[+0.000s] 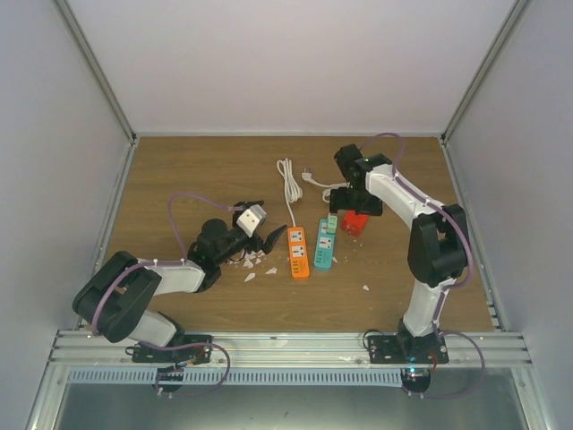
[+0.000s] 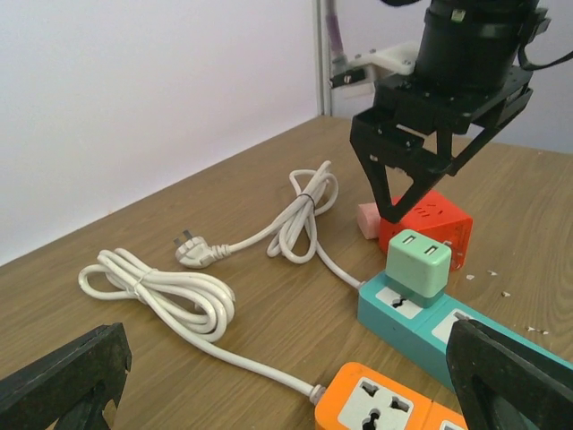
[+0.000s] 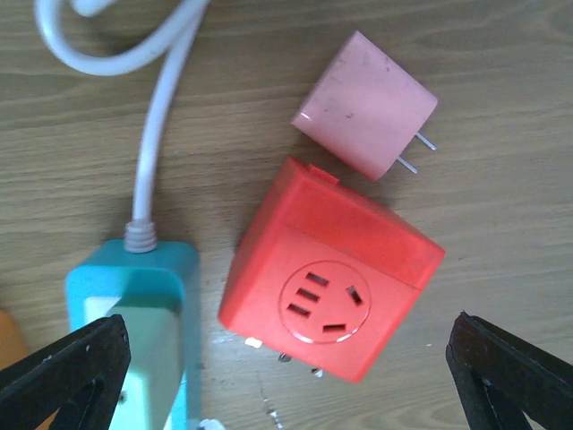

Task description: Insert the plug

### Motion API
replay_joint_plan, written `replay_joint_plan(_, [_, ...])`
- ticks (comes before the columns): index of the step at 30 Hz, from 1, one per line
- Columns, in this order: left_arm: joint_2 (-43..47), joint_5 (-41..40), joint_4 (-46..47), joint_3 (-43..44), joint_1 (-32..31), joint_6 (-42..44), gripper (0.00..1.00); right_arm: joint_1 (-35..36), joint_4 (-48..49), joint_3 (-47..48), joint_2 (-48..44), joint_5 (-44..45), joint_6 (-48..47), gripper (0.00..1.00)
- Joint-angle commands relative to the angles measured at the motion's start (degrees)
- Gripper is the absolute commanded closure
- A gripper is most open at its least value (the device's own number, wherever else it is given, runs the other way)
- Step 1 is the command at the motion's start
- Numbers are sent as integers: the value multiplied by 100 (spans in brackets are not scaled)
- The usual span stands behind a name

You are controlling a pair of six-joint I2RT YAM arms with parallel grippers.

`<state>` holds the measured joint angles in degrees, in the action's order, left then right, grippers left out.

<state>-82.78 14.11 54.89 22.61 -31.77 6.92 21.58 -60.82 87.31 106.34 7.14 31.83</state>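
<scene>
Right hand: your right gripper (image 3: 286, 358) hangs released, fingers wide apart and holding nothing, directly over the red cube socket (image 3: 331, 287).
Left hand: your left gripper (image 2: 286, 381) is also spread and empty, raised above the table (image 1: 179, 170), facing the strips from the left.
Task item: the green plug (image 2: 417, 264) stands upright on the end socket of the teal strip (image 2: 376, 313) and looks seated. Whether it is fully home cannot be told. A pink plug (image 3: 367, 103) lies loose on its side just beside the cube's far face, prongs pointing away from the strip.
Risk, collision: the green plug sits just beside the cube and close under the right fingers. If you lower or swing without clearing it, you are likely to knock it askew or drag the strip.
Risk, pink plug: if this is the one you want, it lies flat with its prongs sideways. A pinch from above may skid it against the cube or lift it at the wrong attitude for a socket.
Risk, cable: the white cable (image 2: 170, 291) lies coiled ahead of the left gripper. A low sweep could snag it and tug the orange strip (image 2: 380, 408).
Risk, strips: neither strip is held, so an off-centre press could tip or slide one.
Room: open board lies behind the cube and to its right. The centre is crowded, with the strips side by side.
Edges: side walls (image 1: 54, 179) hem the table, and the right arm's elbow stands nearer its wall than the gripper does.
</scene>
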Motion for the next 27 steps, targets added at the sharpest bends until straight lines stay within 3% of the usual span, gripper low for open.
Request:
replay_joint_plan(1, [-63,108,197,130,47,-37,1,-191,88,-116,302,283,34,0])
replay_joint_plan(15, [-106,132,103,180,43,-24,1,-452,970,-747,538,-9,62,3])
replay_joint_plan(20, [-139,162,59,216,45,-24,1,-549,1211,-868,597,-155,9,19])
replay_joint_plan(27, [-208,271,53,263,48,-71,1,-571,1496,-1331,169,25,52,54])
